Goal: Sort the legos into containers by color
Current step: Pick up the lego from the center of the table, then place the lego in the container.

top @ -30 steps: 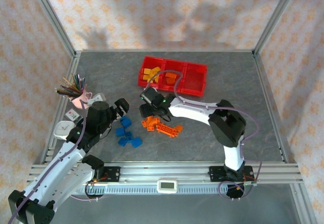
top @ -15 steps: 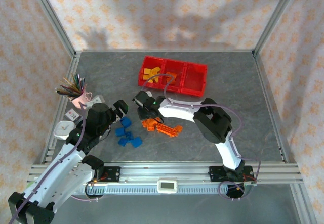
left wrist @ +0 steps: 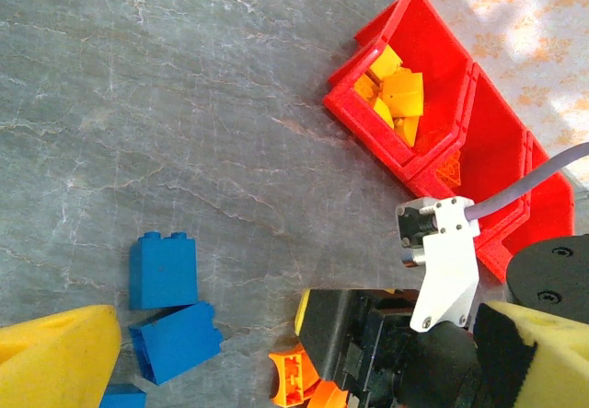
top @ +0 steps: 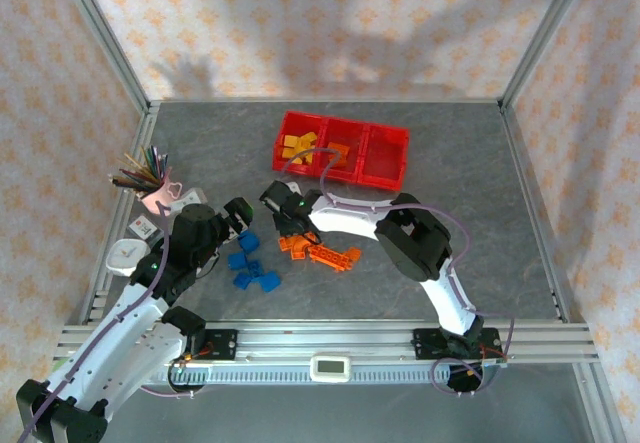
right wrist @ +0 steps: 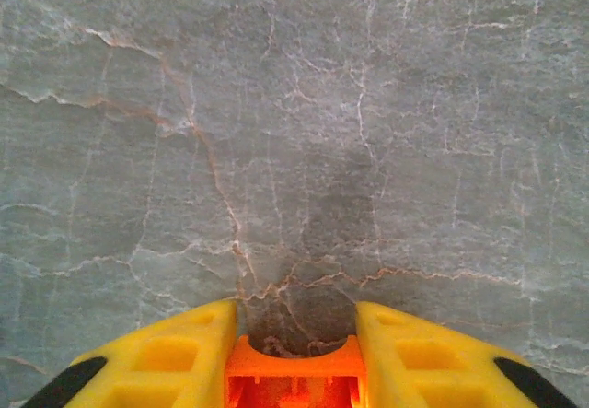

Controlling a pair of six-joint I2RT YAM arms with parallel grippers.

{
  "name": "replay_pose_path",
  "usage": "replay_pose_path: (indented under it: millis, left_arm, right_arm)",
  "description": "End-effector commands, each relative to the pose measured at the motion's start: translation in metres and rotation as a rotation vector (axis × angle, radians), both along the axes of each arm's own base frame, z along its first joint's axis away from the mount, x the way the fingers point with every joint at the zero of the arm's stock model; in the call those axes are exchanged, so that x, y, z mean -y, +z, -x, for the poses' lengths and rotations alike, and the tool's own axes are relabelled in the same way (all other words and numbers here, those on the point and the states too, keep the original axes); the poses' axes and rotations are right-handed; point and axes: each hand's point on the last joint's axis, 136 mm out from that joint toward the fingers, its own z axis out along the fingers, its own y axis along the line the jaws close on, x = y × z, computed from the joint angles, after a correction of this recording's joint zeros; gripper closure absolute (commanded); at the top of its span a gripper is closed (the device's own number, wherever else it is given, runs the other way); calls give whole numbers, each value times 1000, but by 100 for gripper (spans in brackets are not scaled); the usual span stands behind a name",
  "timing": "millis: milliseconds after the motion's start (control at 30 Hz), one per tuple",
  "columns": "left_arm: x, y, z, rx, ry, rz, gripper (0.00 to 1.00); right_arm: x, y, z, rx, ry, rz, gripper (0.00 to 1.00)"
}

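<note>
The right gripper (right wrist: 294, 323) pinches an orange brick (right wrist: 294, 371) on the worktop (top: 480, 223); left gripper (left wrist: 299, 353) gapes wide beside blue bricks (top: 238, 260), pencil cup (top: 155, 201) by the left edge, red bins (top: 385, 158) farther back.

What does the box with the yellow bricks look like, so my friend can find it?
Look to the far side of the grey table, where three red bins stand joined in a row. Take the bin at the left end, on the pencil cup's side. It alone holds yellow bricks; the middle bin next to it holds orange pieces.
</note>
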Motion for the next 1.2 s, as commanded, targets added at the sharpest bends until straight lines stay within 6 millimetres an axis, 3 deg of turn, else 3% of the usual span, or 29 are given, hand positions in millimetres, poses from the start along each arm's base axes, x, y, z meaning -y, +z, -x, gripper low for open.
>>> replay_pose_path:
  millis: [0, 167, 333, 600, 867, 1167]
  left_arm:
    - [-5, 0, 0, 1, 19, -13, 1]
    - [-4, 8, -1, 15, 11, -12, 1]
    - [0, 19, -6, 42, -2, -7, 1]
    - [18, 36, -26, 88, -62, 18, 1]
    - [39, 38, -52, 97, -120, 43, 1]
    - [59, 40, -80, 92, -167, 50, 1]
  right_arm:
    - [-5, 14, -6, 33, -7, -6, 70]
    - [-10, 50, -13, 82, -15, -67, 71]
    - [2, 82, -33, 128, -64, -123, 71]
    - [62, 114, -94, 208, -221, -133, 71]
    - [124, 119, -161, 281, -353, -79, 71]
    - [148, 104, -223, 330, -409, -7, 71]
